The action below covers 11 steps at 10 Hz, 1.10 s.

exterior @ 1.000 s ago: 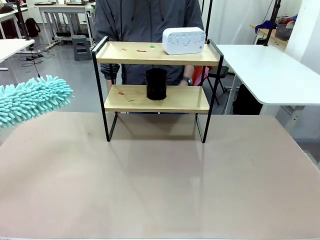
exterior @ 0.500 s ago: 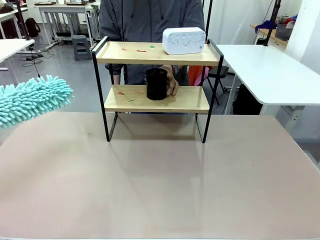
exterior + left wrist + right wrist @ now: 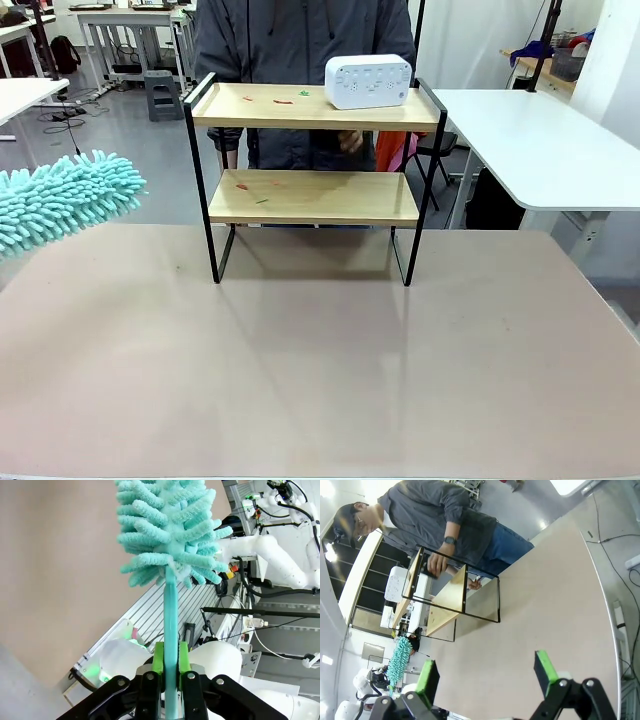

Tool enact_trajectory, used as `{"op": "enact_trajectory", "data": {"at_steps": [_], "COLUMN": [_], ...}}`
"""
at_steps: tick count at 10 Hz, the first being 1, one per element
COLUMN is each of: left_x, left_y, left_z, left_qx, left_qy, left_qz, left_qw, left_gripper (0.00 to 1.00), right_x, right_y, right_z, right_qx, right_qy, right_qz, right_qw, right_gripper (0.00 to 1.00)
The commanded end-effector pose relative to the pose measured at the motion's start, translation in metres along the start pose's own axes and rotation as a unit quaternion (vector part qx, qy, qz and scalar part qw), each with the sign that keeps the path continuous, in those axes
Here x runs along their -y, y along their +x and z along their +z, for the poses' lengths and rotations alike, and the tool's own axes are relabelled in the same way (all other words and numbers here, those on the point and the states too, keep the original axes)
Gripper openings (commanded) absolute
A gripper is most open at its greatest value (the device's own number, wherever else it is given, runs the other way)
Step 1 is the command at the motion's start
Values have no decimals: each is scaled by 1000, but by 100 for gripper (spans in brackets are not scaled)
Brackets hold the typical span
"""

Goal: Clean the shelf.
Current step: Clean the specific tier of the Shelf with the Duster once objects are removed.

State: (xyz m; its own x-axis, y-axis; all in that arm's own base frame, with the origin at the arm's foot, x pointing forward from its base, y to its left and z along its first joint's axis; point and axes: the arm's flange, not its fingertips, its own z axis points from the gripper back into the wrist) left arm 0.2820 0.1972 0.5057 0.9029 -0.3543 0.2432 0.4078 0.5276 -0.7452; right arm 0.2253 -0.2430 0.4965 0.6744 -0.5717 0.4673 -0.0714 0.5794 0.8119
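The duster [image 3: 170,540] sits between the left gripper's [image 3: 171,658] pads, head beyond them; the shelf [image 3: 452,592] stands well beyond the right gripper [image 3: 486,674].

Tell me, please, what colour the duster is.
The duster is turquoise all over, head and handle; the left wrist view shows it best.

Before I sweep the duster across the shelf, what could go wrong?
1. The white box sits on the top board of the shelf. A full sweep with the duster held in the left gripper could push it off.
2. The person's hand is close behind the shelf, between the boards, and the duster might strike it.
3. The scraps are small and may scatter onto the table.
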Motion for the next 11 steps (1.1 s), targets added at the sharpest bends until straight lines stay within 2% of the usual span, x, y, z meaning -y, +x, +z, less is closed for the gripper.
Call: {"op": "enact_trajectory", "data": {"at_steps": [1, 2, 4, 5, 6, 7, 9, 11], "left_x": [0, 23, 77, 97, 116, 135, 162, 165], "left_y": [0, -7, -4, 14, 33, 52, 87, 108], "left_z": [0, -9, -48, -72, -95, -118, -162, -191], "left_qx": [0, -70, -130, -119, -81, -56, 16, -27], "left_qy": [0, 21, 87, 120, 144, 141, 194, 217], "left_qz": [0, -38, -103, -123, -130, -140, -94, -64], "left_qw": [1000, 997, 982, 978, 978, 978, 976, 974], "left_gripper": [12, 12, 12, 12, 12, 12, 12, 12], "right_x": [-1, -1, -1, -1, -1, -1, -1, -1], "right_y": [2, 2, 2, 2, 2, 2, 2, 2], "right_z": [-2, -2, -2, -2, -2, -2, -2, -2], "right_qx": [9, 9, 9, 9, 9, 9, 9, 9], "right_qy": [8, 8, 8, 8, 8, 8, 8, 8], "right_qz": [11, 11, 11, 11, 11, 11, 11, 11], "right_qw": [1000, 1000, 1000, 1000, 1000, 1000, 1000, 1000], "right_gripper": [100, 100, 100, 100, 100, 100, 100, 100]}}
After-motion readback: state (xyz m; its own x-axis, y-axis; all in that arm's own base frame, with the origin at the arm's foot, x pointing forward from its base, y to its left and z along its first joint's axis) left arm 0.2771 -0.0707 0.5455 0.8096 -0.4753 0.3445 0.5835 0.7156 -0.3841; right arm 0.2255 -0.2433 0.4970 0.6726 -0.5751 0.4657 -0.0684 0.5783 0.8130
